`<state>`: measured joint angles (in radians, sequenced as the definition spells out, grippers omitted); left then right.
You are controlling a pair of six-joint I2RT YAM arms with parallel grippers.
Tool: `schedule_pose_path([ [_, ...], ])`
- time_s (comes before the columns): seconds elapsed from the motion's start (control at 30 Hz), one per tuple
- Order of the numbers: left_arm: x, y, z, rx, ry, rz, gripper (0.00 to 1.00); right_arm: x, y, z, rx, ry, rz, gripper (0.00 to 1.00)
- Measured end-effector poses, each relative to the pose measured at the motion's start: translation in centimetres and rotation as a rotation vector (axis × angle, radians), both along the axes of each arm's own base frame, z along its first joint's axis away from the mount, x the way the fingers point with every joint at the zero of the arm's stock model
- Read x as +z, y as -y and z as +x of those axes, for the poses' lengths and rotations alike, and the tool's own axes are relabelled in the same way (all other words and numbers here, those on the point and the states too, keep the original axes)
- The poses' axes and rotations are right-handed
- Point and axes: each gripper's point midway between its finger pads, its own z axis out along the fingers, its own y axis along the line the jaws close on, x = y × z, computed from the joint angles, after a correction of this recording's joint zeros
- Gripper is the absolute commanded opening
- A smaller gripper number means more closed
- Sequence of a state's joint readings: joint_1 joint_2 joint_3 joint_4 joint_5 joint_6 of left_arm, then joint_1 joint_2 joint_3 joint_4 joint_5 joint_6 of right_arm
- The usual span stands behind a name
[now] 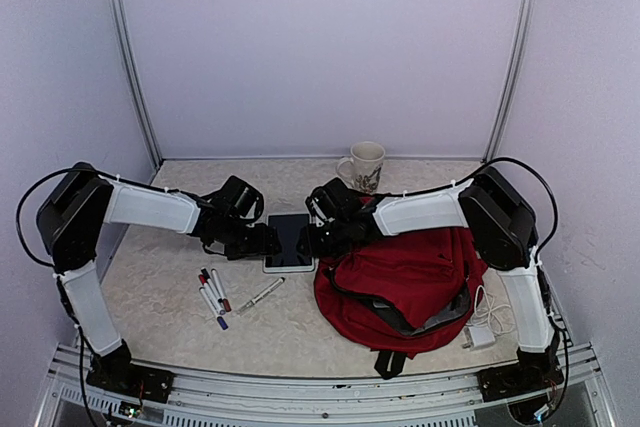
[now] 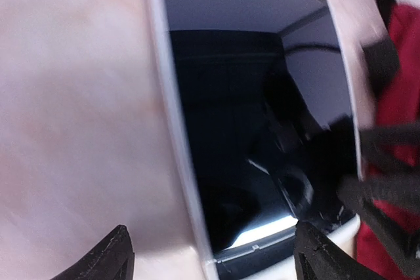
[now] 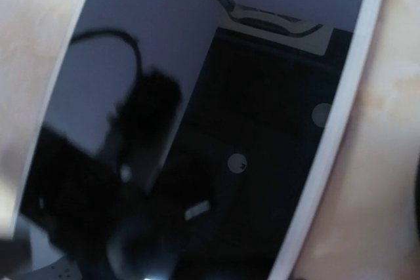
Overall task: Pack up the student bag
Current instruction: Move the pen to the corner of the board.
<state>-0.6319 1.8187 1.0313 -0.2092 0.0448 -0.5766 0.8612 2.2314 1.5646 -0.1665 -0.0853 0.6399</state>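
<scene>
**A:** Which step is this, in your opinion?

**B:** I think the tablet (image 1: 290, 240) must be lifted from the surface (image 1: 160, 267) and put into the student bag (image 1: 410, 277). It lies flat near the middle of the surface, and both arms are low beside it.

**A:** How are the grippers?

**B:** The left gripper (image 2: 213, 250) is released. Its fingers are wide apart over one end of the tablet and do not press it. The right gripper (image 1: 316, 237) is at the tablet's right edge. I cannot tell if it is released or clenched.

**A:** How to do it well?

**B:** The tablet is thin, so I would tip one edge up with one gripper. The other should then close on the white frame, not on the glass.

**A:** And the bag?

**B:** It lies toward the near right corner of the surface, just beside the tablet. The right gripper is at its left side, and the left gripper is across the tablet from it.
</scene>
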Motion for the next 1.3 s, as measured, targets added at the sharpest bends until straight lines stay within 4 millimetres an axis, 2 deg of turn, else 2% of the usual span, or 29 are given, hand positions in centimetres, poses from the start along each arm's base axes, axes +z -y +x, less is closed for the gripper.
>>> schedule_pose_path([
  [0.1, 0.0, -1.4, 2.9, 0.048, 0.003, 0.012, 0.80, -0.1, -0.3, 0.7, -0.004, 0.013, -0.015, 0.49],
  [0.2, -0.3, -1.8, 4.8, 0.067, 0.011, 0.013, 0.75, -0.2, -0.5, 1.3, -0.006, 0.025, -0.026, 0.48],
  [0.37, -0.6, -1.4, 5.2, 0.055, 0.032, 0.002, 0.66, -0.3, -0.7, 1.6, 0.006, 0.039, -0.036, 0.44],
  [0.57, -0.6, 0.1, 4.3, 0.022, 0.081, -0.031, 0.65, -0.2, -1.5, 0.8, 0.069, 0.059, -0.052, 0.43],
  [0.8, -0.7, 0.3, 0.5, 0.009, 0.092, -0.046, 0.65, -0.4, -2.0, -1.5, 0.147, 0.078, -0.093, 0.43],
  [1.0, -0.6, 1.3, -4.9, -0.028, 0.065, -0.051, 0.65, -0.5, -1.5, -5.1, 0.210, 0.049, -0.113, 0.43],
  [1.3, -0.6, 4.0, -13.3, -0.125, -0.013, -0.064, 0.66, -0.7, -0.1, -9.3, 0.270, 0.042, -0.160, 0.42],
])
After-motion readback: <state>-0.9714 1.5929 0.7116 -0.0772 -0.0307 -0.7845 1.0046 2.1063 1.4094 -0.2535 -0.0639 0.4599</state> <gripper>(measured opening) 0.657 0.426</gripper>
